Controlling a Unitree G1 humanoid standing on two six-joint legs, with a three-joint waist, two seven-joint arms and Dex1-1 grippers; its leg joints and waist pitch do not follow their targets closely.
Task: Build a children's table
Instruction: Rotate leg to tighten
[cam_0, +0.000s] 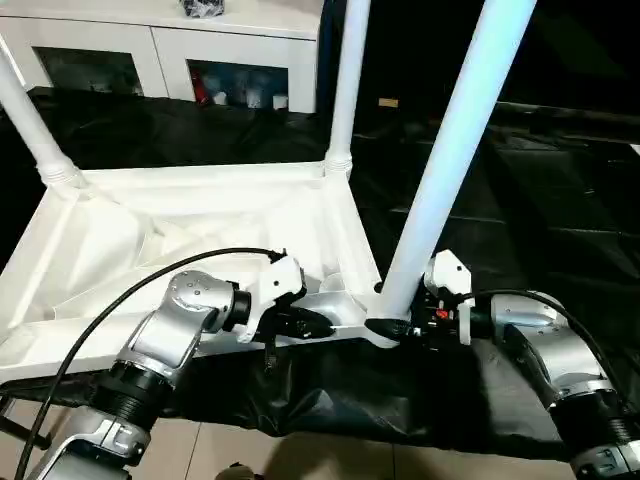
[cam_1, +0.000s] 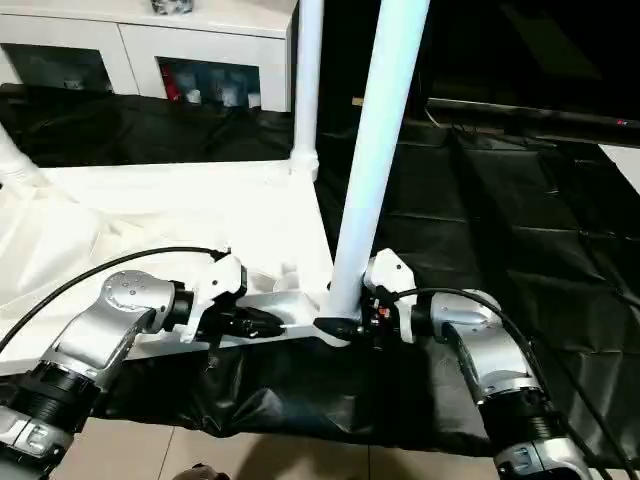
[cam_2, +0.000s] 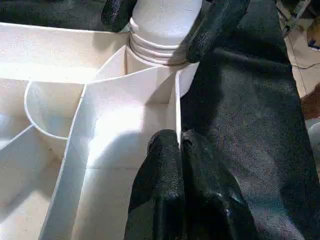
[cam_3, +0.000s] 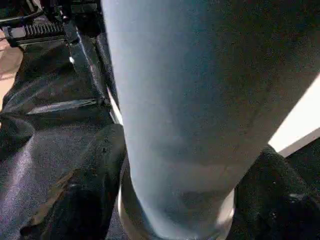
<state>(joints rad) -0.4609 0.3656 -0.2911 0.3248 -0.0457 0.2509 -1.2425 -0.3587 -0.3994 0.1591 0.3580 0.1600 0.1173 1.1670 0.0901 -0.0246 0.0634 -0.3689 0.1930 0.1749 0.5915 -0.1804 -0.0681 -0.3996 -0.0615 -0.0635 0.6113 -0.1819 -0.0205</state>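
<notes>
The children's table lies upside down on a black cloth, its white ribbed top (cam_0: 200, 230) facing up. Three white legs stand in corner sockets: far left (cam_0: 30, 120), far right (cam_0: 347, 80) and near right (cam_0: 450, 150). My left gripper (cam_0: 318, 322) is shut on the thin near rim wall of the top (cam_2: 177, 115), a short way from the near right corner. My right gripper (cam_0: 385, 327) is at the foot of the near right leg. One of its fingers (cam_2: 215, 25) presses on each side of the ribbed collar (cam_2: 160, 45), where the leg enters its socket.
A white cabinet with glass doors (cam_0: 170, 55) stands behind the table. The black cloth (cam_0: 520, 200) spreads far to the right. Its near edge hangs over a tiled floor (cam_0: 300, 455). A black cable (cam_0: 150, 270) arcs over my left forearm.
</notes>
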